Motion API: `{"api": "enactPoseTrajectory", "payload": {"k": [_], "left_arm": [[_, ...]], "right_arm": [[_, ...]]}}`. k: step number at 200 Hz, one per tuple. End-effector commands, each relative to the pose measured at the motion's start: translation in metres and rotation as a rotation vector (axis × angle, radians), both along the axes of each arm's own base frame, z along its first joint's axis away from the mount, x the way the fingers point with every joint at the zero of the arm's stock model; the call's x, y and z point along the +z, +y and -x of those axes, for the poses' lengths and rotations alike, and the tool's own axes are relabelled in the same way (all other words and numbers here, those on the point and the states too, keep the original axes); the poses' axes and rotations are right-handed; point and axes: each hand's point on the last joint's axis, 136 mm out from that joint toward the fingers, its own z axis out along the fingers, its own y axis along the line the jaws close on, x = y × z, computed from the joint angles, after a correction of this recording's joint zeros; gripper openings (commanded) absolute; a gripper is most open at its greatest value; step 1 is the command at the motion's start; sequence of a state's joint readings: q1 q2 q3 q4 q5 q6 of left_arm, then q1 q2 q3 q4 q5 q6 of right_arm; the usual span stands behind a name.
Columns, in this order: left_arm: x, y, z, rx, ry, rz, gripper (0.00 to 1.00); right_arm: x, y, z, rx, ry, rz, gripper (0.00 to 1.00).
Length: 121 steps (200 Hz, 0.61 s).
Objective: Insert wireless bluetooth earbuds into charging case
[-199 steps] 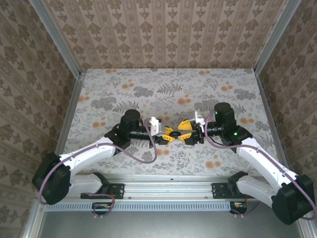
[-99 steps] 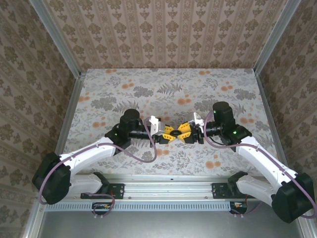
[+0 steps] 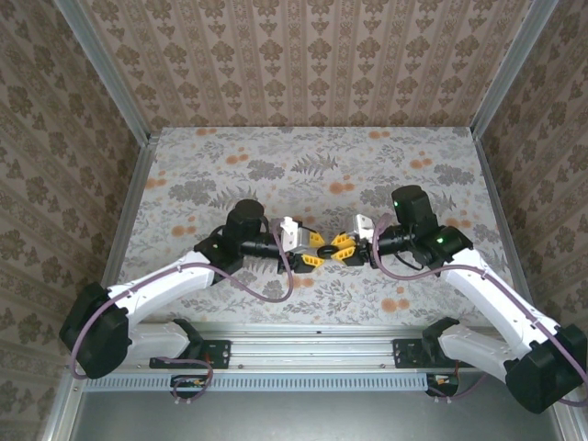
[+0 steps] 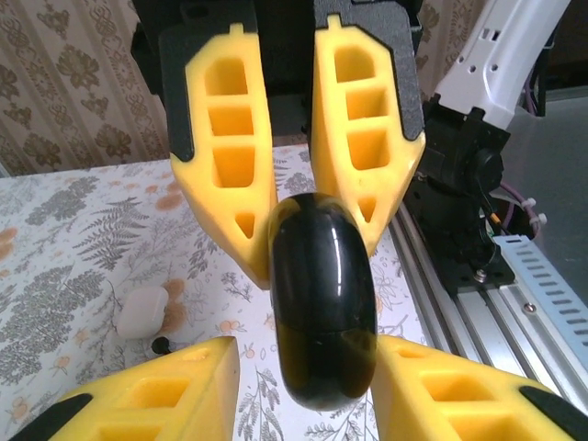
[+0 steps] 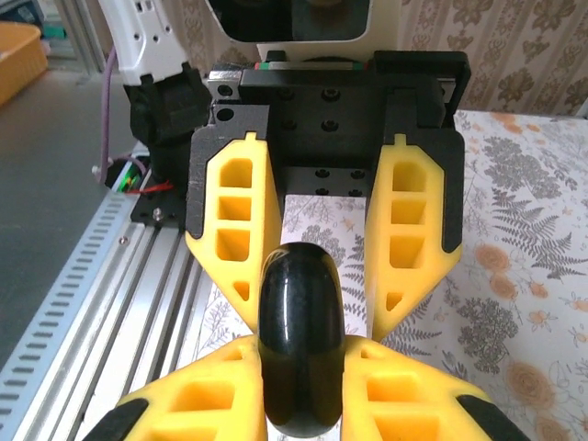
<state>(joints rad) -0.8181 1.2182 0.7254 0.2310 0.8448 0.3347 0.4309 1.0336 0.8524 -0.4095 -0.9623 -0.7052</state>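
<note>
At the middle of the top view, the right gripper (image 3: 342,249) and the left gripper (image 3: 315,254) met nose to nose. The right one was clamped tight on the black charging case, held edge-on with its long side running up the frame. The left one's fingers (image 5: 234,220) stood partly open around that case, not pinching it. A small white thing sat on the table (image 4: 55,276) in the lower left of the left wrist view, below and to the side of the left jaws. A tiny dark speck (image 4: 161,345) lay just beside it, maybe an earbud, too small to tell. I'd guess the left arm was nearer.
</note>
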Motion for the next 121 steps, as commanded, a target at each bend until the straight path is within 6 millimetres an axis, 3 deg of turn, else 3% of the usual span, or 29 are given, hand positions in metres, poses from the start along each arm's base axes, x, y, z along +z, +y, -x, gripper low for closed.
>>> {"api": "enactPoseTrajectory", "payload": {"k": [1, 81, 121], "left_arm": [[0.01, 0.0, 0.005, -0.027, -0.037, 0.01, 0.41], [0.012, -0.003, 0.005, -0.011, -0.025, 0.02, 0.4], [0.01, -0.003, 0.006, -0.014, -0.016, 0.01, 0.24]], "right_arm": [[-0.001, -0.002, 0.003, 0.017, -0.053, 0.061, 0.16], [0.002, 0.008, 0.002, 0.037, -0.061, 0.038, 0.16], [0.003, 0.009, 0.001, 0.033, -0.063, 0.029, 0.16]]}}
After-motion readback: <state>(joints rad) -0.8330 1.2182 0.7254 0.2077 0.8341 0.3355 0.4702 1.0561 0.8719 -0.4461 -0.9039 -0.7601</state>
